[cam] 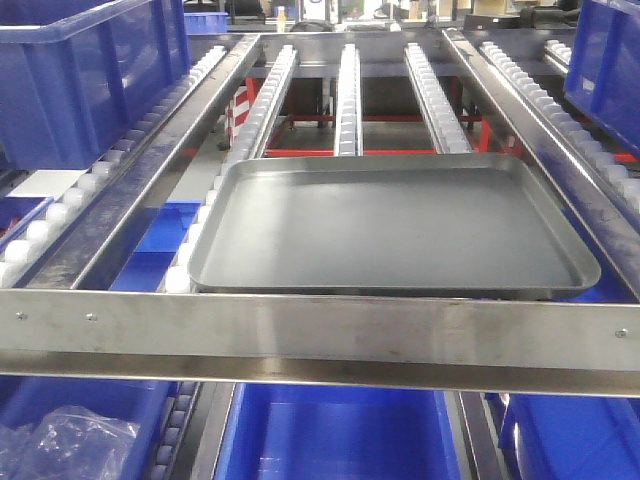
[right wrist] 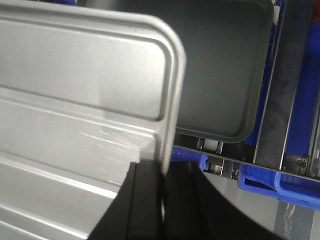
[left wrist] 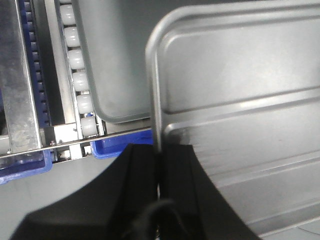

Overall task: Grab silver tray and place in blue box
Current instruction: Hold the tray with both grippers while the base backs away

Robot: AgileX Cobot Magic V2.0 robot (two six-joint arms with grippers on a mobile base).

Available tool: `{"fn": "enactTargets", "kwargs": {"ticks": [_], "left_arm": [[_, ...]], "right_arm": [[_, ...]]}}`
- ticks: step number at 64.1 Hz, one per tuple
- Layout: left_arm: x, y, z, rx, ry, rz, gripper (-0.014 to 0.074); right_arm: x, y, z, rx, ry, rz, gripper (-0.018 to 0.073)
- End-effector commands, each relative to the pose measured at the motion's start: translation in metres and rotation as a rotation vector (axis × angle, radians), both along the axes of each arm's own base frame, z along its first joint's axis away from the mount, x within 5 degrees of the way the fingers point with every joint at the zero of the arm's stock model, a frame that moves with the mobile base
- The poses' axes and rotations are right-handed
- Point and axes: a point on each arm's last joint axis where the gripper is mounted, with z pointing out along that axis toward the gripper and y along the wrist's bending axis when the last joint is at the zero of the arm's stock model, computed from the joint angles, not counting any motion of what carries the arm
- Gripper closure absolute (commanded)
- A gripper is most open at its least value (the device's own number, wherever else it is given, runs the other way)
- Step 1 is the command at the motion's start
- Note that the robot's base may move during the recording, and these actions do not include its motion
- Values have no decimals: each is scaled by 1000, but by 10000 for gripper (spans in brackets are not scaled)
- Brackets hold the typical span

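Silver tray (left wrist: pixel 240 100) hung between the two arms near the front of the roller rack (cam: pixel 320 330), beside the grey tray (cam: pixel 390 220) and out of the front camera's view. Left gripper (left wrist: pixel 160 162) and right gripper (right wrist: pixel 162 175) were each clamped thin on a rim at opposite ends, probably to keep the wide tray level for carrying.
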Motion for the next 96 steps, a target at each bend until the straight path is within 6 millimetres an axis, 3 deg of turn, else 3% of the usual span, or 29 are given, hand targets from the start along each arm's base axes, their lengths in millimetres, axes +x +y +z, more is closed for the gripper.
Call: {"fn": "enactTargets", "kwargs": {"ticks": [1,96], "left_arm": [[-7,8,17,0,-80,-16,692],[-7,8,16,4,-75,-16,693]], "right_arm": [[-1,-6,17,-19,-113,2,503],[-1,-6,16,-23,-104,2,503]]}}
